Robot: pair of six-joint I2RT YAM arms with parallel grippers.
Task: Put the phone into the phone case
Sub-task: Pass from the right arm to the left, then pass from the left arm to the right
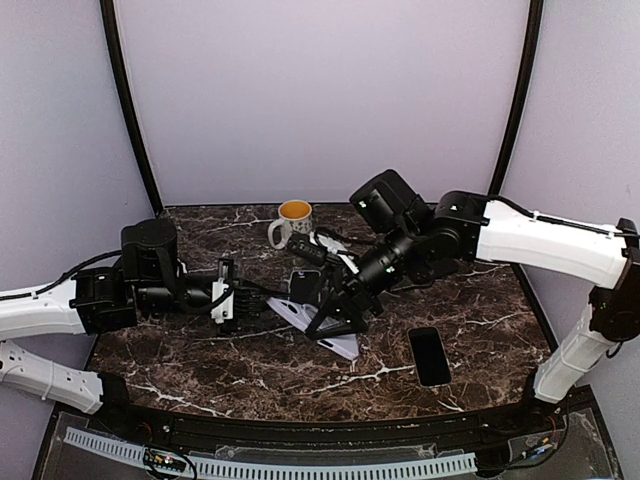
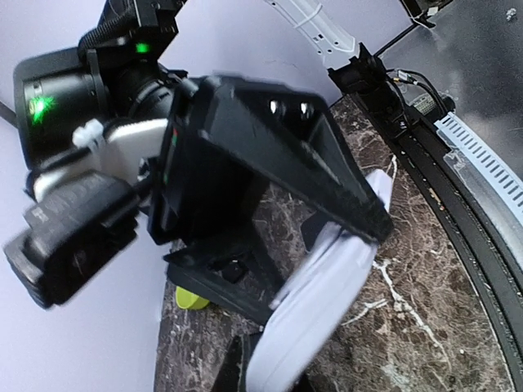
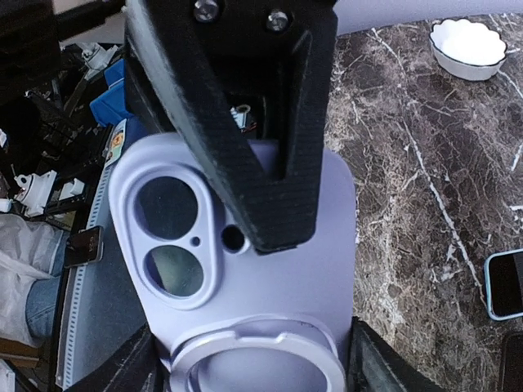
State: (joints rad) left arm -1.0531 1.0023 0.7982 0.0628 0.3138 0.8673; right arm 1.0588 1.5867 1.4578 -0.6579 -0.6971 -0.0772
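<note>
**While both pincers hold the phone case (image 1: pixel 343 345), the phone (image 1: pixel 429 356) lies apart on the table (image 1: pixel 200 360)**

Where the two arms meet over the middle of the dark marbled table, the lilac phone case hangs tilted between them, its back turned toward the right wrist camera. That view shows the twin camera cut-outs at the case's left and a round ring (image 3: pixel 253 359) at its lower end. The right pincer (image 1: pixel 335 318) grips the case across its width, with a black finger pressed to each long edge near the ring. The left pincer (image 1: pixel 272 295) reaches in from the opposite side and is closed on the case's upper end. One triangular finger lies flat over the back, and its partner is hidden behind the case. From above I cannot tell whether the case's low corner touches the table.

The phone rests flat on the table, screen up and dark, with a pale blue rim. It lies well to the right of the case and nearer the front edge, with neither pincer on it. A white mug (image 1: pixel 291 222) with an orange inside stands behind the case toward the back of the table. In the right wrist view a small white scalloped bowl (image 3: pixel 467 47) also sits on the marble
</note>
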